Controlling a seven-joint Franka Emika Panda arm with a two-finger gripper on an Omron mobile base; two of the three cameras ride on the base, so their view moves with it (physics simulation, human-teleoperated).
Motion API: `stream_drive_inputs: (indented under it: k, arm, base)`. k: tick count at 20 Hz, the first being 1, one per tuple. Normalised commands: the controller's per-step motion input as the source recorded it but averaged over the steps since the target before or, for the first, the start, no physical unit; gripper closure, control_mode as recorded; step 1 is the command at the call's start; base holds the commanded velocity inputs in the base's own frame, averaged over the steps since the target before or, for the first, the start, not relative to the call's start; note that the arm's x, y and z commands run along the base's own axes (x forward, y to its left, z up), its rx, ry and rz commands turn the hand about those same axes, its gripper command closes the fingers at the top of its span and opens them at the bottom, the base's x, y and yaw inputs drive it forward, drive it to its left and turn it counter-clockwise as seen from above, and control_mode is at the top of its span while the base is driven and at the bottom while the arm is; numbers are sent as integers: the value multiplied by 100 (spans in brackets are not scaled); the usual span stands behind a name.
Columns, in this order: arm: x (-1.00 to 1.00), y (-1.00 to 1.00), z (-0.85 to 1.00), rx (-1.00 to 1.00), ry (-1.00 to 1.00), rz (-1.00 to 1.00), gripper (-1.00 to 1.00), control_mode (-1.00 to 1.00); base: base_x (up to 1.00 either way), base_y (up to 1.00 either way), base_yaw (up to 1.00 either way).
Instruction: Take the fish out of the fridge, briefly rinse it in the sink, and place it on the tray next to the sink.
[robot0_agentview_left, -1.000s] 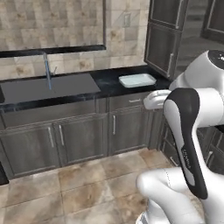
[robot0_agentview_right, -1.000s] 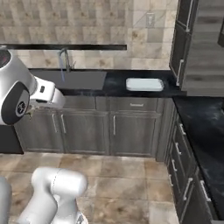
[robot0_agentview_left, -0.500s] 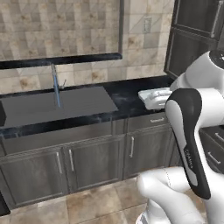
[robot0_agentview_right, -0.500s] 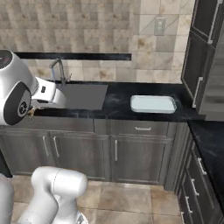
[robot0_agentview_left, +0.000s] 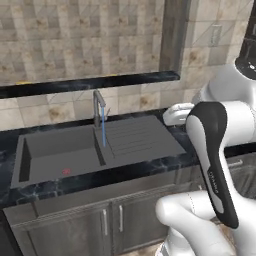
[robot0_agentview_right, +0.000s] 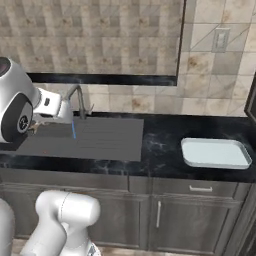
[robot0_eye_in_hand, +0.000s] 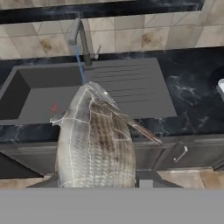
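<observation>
A: One fish (robot0_eye_in_hand: 95, 140), and we have it clamped in our gripper (robot0_eye_in_hand: 98, 181), in front of the sink (robot0_eye_in_hand: 48, 94).
B: Tap (robot0_agentview_left: 99, 107) running; tray (robot0_agentview_right: 216, 152) sits right of it.

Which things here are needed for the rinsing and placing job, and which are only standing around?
For the job:
fish, at the gripper in the hand view
sink with its running tap
tray on the counter beside the sink

Just there:
lower cabinets
wall socket
black ledge above the tap
</observation>
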Motion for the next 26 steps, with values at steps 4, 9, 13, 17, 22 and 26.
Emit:
stream_drive_inputs:
  k: [4, 9, 13, 17, 22, 26]
  arm:
    - [0, 0, 0, 0, 0, 0, 100, 100]
    - [0, 0, 0, 0, 0, 0, 100, 100]
    - [0, 0, 0, 0, 0, 0, 100, 100]
    - [0, 0, 0, 0, 0, 0, 100, 100]
    - [0, 0, 0, 0, 0, 0, 100, 100]
    - [15, 0, -51, 13, 37, 9, 100, -100]
  base:
    - [48, 5, 1]
    - [30, 3, 1]
    - [62, 12, 0]
    - [71, 1, 0]
    - [38, 3, 3]
    - [0, 0, 0]
